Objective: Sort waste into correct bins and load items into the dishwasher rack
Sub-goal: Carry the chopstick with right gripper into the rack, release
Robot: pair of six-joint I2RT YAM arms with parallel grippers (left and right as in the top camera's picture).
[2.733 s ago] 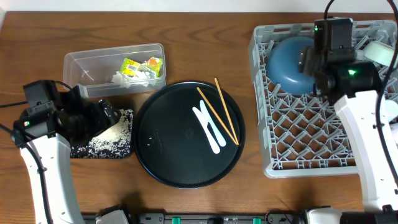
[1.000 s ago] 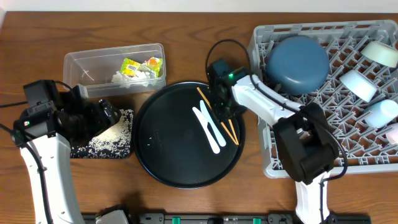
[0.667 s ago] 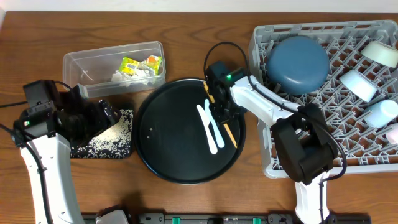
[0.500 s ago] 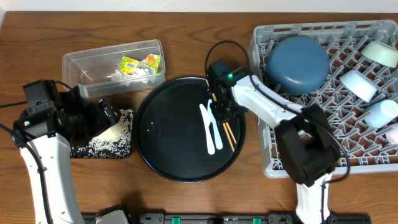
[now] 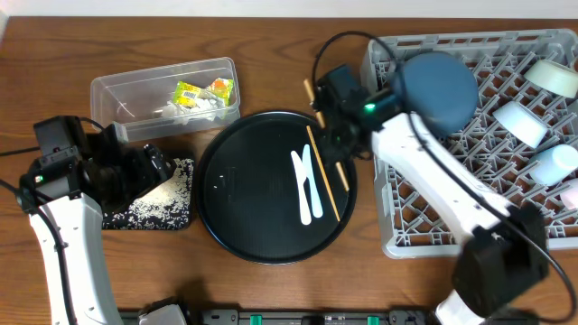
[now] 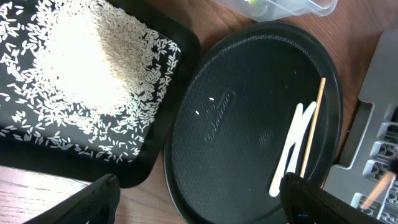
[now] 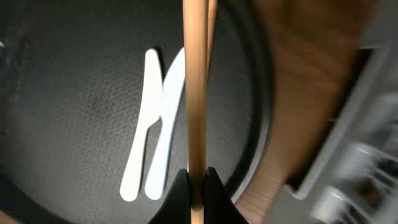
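Right, the right hand point(image 7: 196, 179) has its fingers pinched tight on a wooden chopstick point(image 7: 196, 74), gripping it partway along so it juts out both ways. From overhead the stick hangs at a slant over the upper right edge of the round black tray point(image 5: 244, 208), its top end out over the bare counter point(image 5: 289, 36). A second chopstick point(image 5: 325, 181) lies across that tray, just right of the two pieces of white cutlery point(image 5: 305, 185) (touching them or not, I cannot tell).

Over on the other side, the left hand point(image 6: 199, 186) hangs with its fingers spread wide and nothing between them, over the spot where the small black tray point(image 6: 155, 168) meets the round one. That small tray carries a heap of white rice point(image 6: 87, 62), with loose grains scattered around it.

Behind it, the clear tub point(image 5: 99, 90) holds the yellow-green wrappers point(image 5: 190, 93) and a white tissue point(image 5: 172, 110). On the far right, the grey rack point(image 5: 433, 208) has the blue bowl point(image 5: 442, 81) upside down in its upper left corner, with pale cups point(image 5: 519, 122) along its right side.
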